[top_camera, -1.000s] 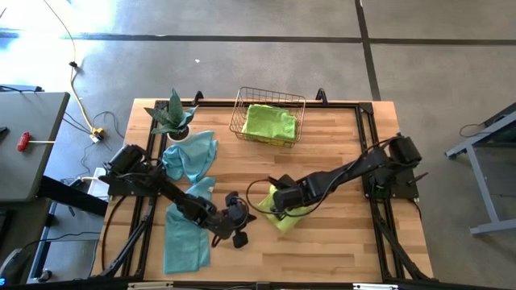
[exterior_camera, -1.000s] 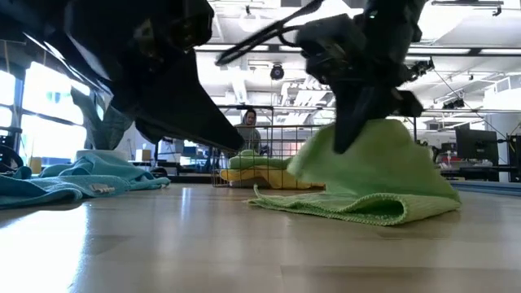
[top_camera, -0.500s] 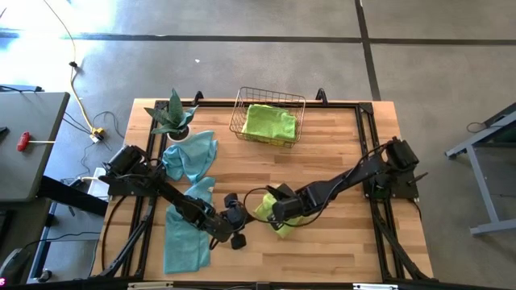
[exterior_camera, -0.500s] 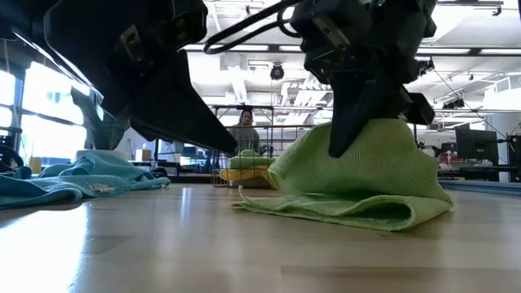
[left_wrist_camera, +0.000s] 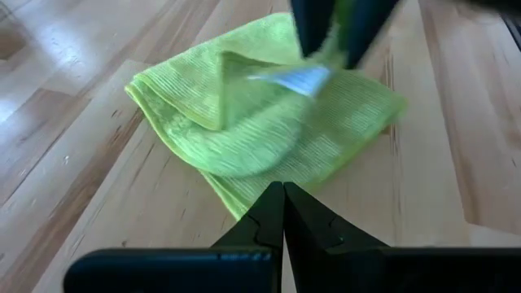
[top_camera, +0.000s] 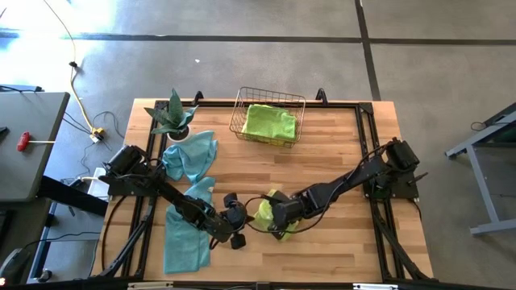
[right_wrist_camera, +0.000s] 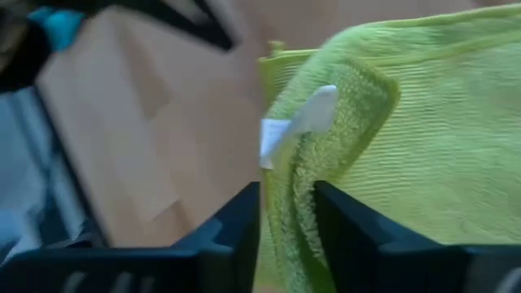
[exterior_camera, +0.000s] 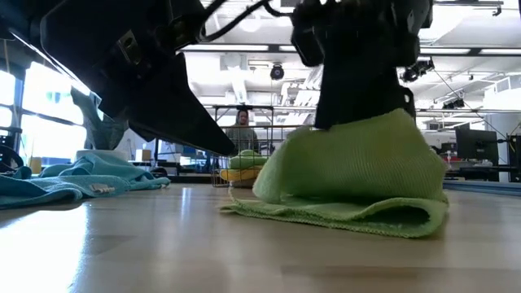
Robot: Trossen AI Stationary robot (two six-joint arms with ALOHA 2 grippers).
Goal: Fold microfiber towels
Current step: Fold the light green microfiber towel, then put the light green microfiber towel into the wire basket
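Observation:
A lime green microfiber towel (top_camera: 264, 211) lies bunched near the middle of the table's near edge, its top drawn up into a hump (exterior_camera: 350, 163). My right gripper (right_wrist_camera: 289, 220) stands over it, fingers apart, with the towel's raised edge between them. My left gripper (left_wrist_camera: 282, 199) is shut just left of the towel (left_wrist_camera: 269, 122), a little above the wood, and touches nothing that I can see. My right gripper has the towel's folded-over edge, the one with the white label (right_wrist_camera: 297, 155), between its two parted fingers (right_wrist_camera: 346, 224); the cloth fills the gap. The fingers slant down from above. The towel's lower layers (exterior_camera: 326, 213) lie on the table, with the hump slack below the fingers.
A wire basket (top_camera: 240, 109) at the far middle holds another lime green towel (top_camera: 270, 122). Two teal towels (top_camera: 192, 157) (top_camera: 184, 238) lie along the left side, beside a potted plant (top_camera: 172, 115). A person (exterior_camera: 242, 126) shows beyond the table.
My right gripper has gone toward the table's near edge and a little toward the left, carrying the towel's upper part with it. That part has folded over the layers that stayed on the table, and the towel now sits as a more compact heap nearer my left gripper.

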